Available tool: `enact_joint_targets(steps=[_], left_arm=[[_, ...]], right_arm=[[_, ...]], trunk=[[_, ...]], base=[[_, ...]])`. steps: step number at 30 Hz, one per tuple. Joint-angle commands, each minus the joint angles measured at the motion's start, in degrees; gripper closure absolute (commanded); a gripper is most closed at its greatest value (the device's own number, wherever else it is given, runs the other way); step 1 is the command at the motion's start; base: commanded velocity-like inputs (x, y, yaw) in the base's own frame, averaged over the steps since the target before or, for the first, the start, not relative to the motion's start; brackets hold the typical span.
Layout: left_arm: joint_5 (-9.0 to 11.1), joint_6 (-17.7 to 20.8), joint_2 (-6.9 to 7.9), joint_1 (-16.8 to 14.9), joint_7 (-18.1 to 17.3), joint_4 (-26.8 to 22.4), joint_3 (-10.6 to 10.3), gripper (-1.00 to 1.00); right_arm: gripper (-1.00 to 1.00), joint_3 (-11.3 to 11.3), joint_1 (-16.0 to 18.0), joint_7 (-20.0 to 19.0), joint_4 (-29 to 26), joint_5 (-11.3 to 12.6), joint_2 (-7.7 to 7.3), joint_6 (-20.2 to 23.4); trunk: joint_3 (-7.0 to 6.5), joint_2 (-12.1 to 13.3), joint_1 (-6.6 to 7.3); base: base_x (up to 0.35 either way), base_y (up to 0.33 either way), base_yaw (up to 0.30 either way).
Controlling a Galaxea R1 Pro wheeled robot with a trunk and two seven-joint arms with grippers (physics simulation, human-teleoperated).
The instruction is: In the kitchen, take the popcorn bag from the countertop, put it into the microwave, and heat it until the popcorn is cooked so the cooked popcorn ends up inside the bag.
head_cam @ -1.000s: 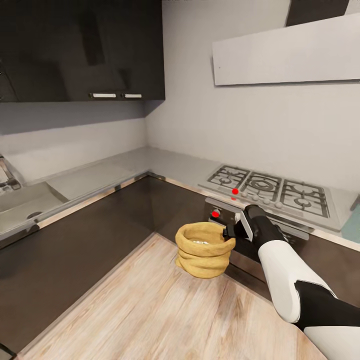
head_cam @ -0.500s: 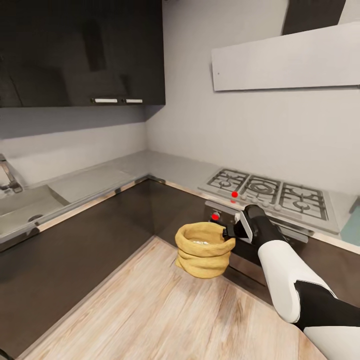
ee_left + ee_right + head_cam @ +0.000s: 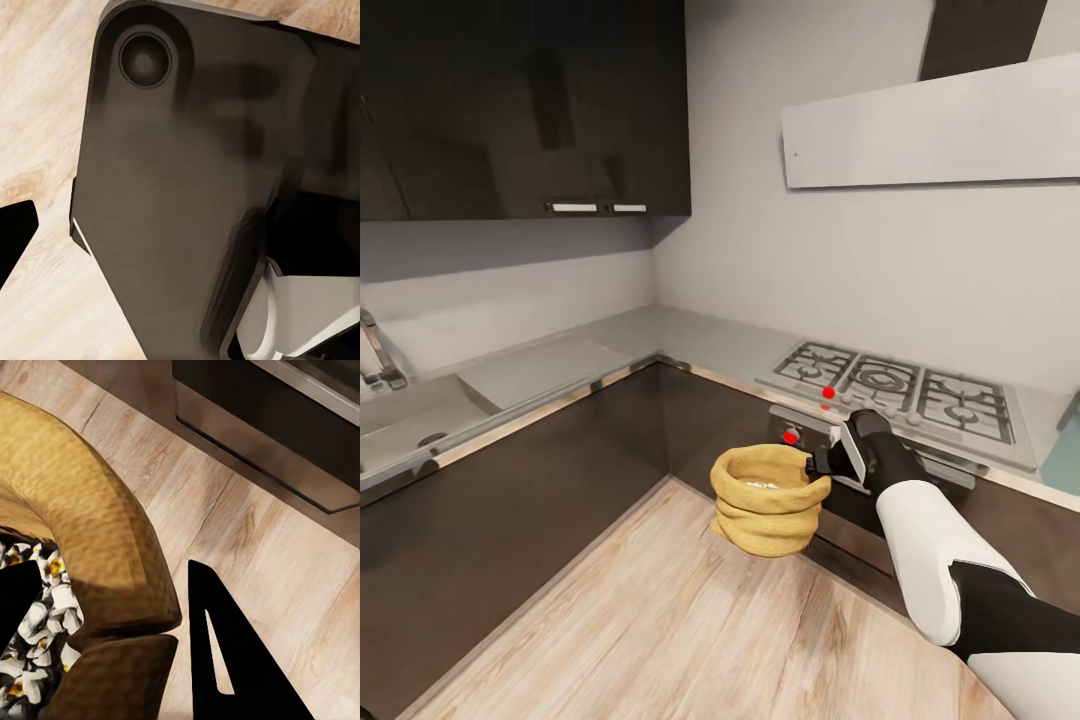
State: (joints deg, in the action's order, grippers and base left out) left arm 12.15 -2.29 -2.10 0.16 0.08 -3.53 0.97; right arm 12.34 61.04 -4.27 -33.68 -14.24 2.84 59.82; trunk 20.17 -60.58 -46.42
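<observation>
At centre frame, the right gripper (image 3: 818, 464) clamps the popcorn bag (image 3: 768, 500) by its rolled rim, carrying it upright above the floor (image 3: 660, 620); left gripper's state cannot be told.

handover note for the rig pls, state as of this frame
Right pincer: shut on the rolled rim of the popcorn bag, one finger inside, one outside.
Left pincer: state can't be judged.
Bag: held in the air over the wood floor, off the countertop, in front of the gas hob. Popcorn visible inside.
Done: bag picked up.
Left: carry it to the microwave, load, heat.
</observation>
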Motion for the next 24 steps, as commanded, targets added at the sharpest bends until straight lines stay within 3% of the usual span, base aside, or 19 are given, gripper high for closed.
enact_joint_targets(steps=[1,7,11,24], left_arm=[[0.3,-0.1,-0.01,0.0,0.0,-0.1,0.1,-1.0],[0.3,-0.1,-0.01,0.0,0.0,-0.1,0.1,-1.0],[0.3,-0.1,-0.01,0.0,0.0,-0.1,0.1,-1.0],[0.3,-0.1,-0.01,0.0,0.0,-0.1,0.1,-1.0]], right_arm=[[1.0,0.4,0.0,-0.6,-0.1,-0.5,0.07,0.2],[1.0,0.5,0.0,-0.7,-0.2,-0.5,0.06,0.2],[1.0,0.5,0.0,-0.7,-3.3,-0.6,0.15,0.2],[1.0,0.5,0.0,-0.6,-3.3,-0.2,0.06,0.2]], trunk=[[0.06,0.0,0.0],[0.06,0.0,0.0],[0.06,0.0,0.0],[0.05,0.0,0.0]], base=[[0.0,0.0,0.0],[0.0,0.0,0.0],[0.0,0.0,0.0],[0.0,0.0,-0.003]])
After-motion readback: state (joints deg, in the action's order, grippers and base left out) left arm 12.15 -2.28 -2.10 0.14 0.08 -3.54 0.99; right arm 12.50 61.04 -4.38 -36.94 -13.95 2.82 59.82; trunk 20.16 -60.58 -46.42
